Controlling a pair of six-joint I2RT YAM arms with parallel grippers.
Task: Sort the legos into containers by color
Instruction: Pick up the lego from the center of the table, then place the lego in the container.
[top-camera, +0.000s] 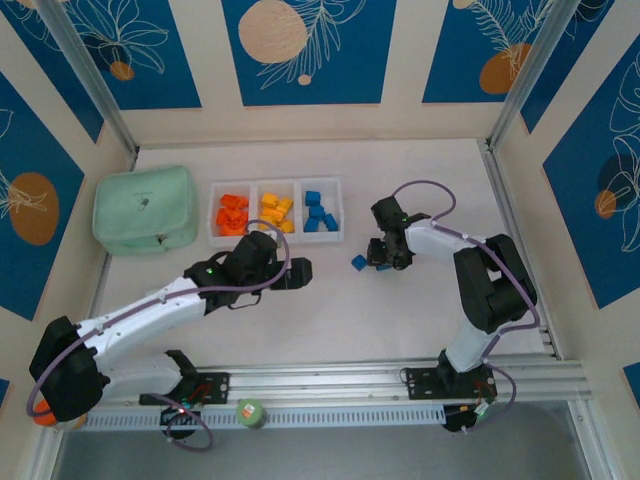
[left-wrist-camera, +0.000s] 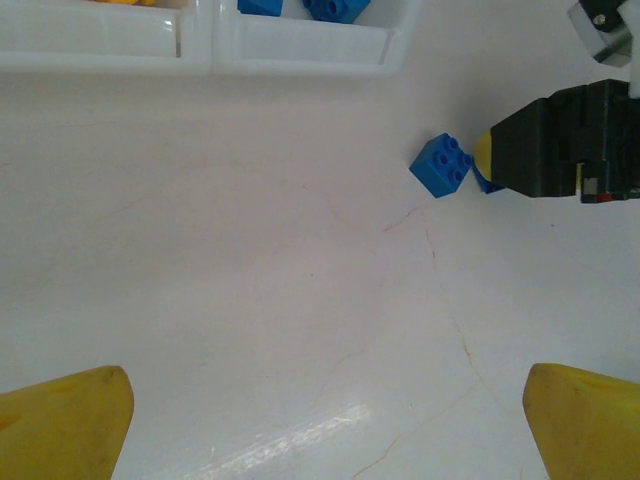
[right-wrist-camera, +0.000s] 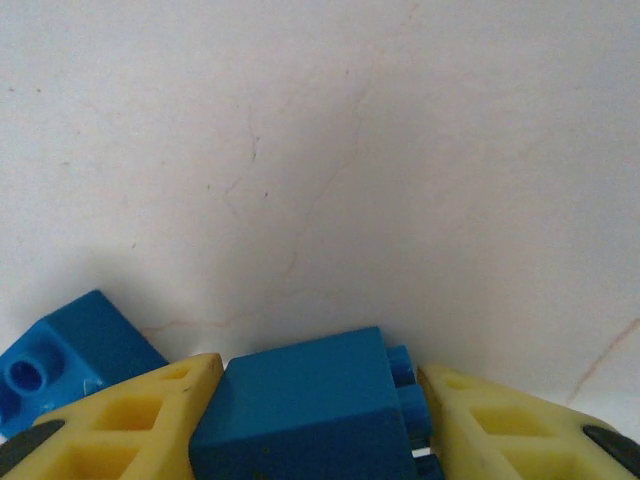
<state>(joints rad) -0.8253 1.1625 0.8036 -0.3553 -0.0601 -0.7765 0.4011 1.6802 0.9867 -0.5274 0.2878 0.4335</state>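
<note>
Sorted by colour in the white tray (top-camera: 275, 241), toward the far edge of the tabletop (top-camera: 430, 190) and left of centre: orange-red legos (top-camera: 232, 214) in the left compartment, yellow-orange legos (top-camera: 277, 211) in the middle one, blue legos (top-camera: 320, 212) in the right one; lying outside the tray, off its near right corner on bare tabletop: a loose blue brick (top-camera: 358, 263), studs turned up toward the left wrist camera; just to the right of it: a held blue brick (right-wrist-camera: 300, 410), pinched between the yellow fingers (right-wrist-camera: 130, 425) of the right gripper (top-camera: 383, 258); closed down to the brick's width, one pad against each side, studs pointing at one finger; hard to tell whether touching the loose one or merely next to it, or whether resting on the tabletop or raised; hanging over bare tabletop before the tray's near edge: the left gripper (top-camera: 296, 272), spread wide, its yellow tips far apart at the lower corners of its own wrist view, gripping nothing; just beside the tray on its left, toward the far left corner of the tabletop: a mint-green pouch (top-camera: 145, 208)
</note>
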